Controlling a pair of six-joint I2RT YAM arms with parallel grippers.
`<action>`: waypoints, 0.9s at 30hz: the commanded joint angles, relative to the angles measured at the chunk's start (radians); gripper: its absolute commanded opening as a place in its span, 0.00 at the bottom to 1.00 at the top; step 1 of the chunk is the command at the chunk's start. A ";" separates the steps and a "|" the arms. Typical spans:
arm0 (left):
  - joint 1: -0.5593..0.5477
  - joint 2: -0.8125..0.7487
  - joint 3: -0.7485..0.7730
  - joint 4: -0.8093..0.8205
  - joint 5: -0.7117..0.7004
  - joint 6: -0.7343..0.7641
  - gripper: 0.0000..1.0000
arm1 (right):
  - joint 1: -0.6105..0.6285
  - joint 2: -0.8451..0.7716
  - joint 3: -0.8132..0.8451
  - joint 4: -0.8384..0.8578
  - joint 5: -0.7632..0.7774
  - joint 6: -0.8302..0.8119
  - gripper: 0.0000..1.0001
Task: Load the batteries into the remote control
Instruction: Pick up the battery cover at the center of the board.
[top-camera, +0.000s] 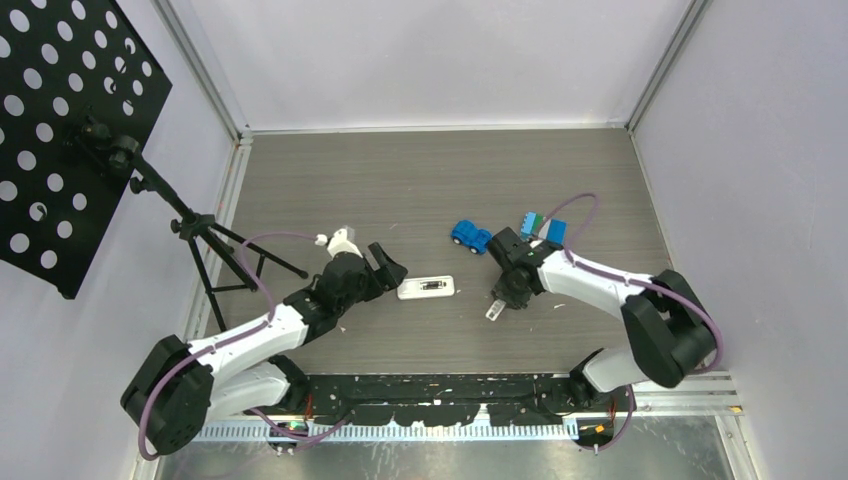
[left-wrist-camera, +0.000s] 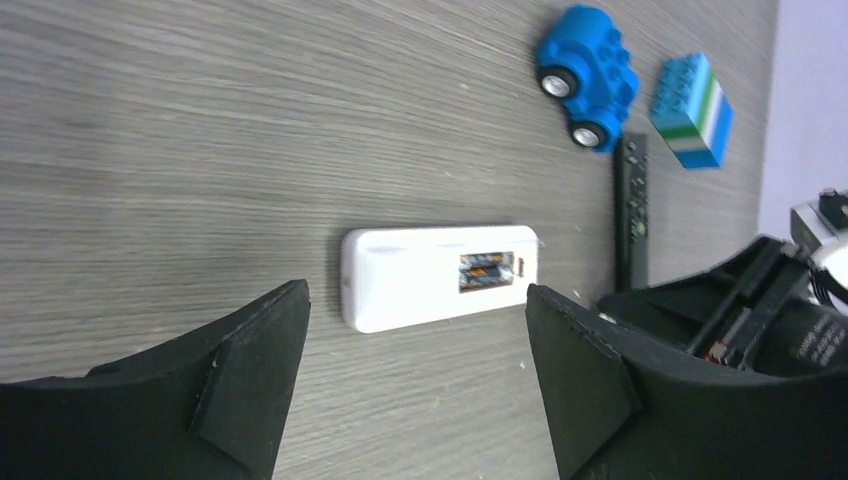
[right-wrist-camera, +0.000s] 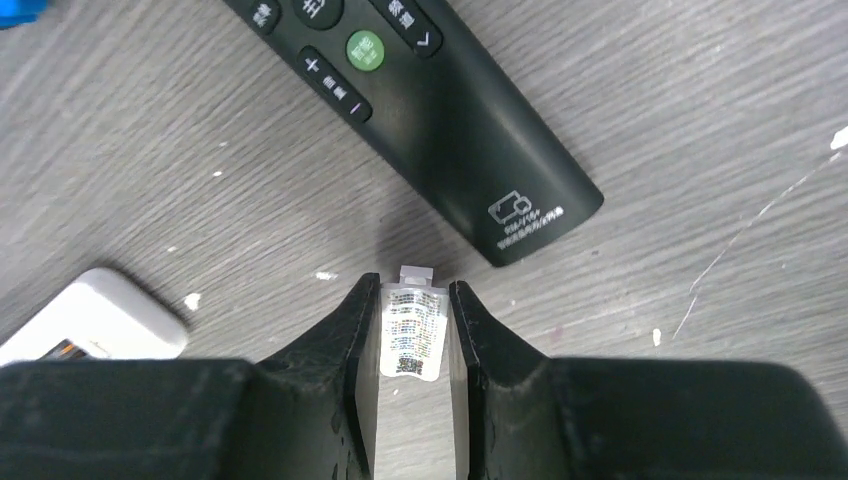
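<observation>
The grey wood-grain bench (top-camera: 420, 180) is seen from above, with a black perforated panel (top-camera: 60, 130) raised at its left. A black remote (right-wrist-camera: 420, 110) is laid button-side up just beyond the right fingers (right-wrist-camera: 330, 360). The white remote (left-wrist-camera: 440, 275) is laid flat near the bench's middle, between the two arms, with its compartment uncovered. It is framed, untouched, in the gap of the left fingers (left-wrist-camera: 250, 380), which are spread wide with nothing held. A blue toy car (left-wrist-camera: 588, 75) and a blue, green and white block stack (left-wrist-camera: 692, 110) are placed farther back, near the black remote. A small clear-white plastic piece (right-wrist-camera: 410, 330), printed with a label, is pinched between the right fingers, which are closed against both its sides. The batteries (left-wrist-camera: 487, 272), orange and dark, are seated in the white remote's open compartment.
</observation>
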 joint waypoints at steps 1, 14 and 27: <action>-0.002 -0.006 0.022 0.187 0.168 0.108 0.82 | 0.006 -0.131 0.004 0.046 -0.006 0.116 0.12; -0.018 0.209 0.119 0.484 0.571 0.107 0.81 | 0.007 -0.310 0.003 0.252 -0.186 0.278 0.11; -0.069 0.359 0.172 0.583 0.604 0.018 0.56 | 0.011 -0.308 -0.043 0.395 -0.249 0.340 0.11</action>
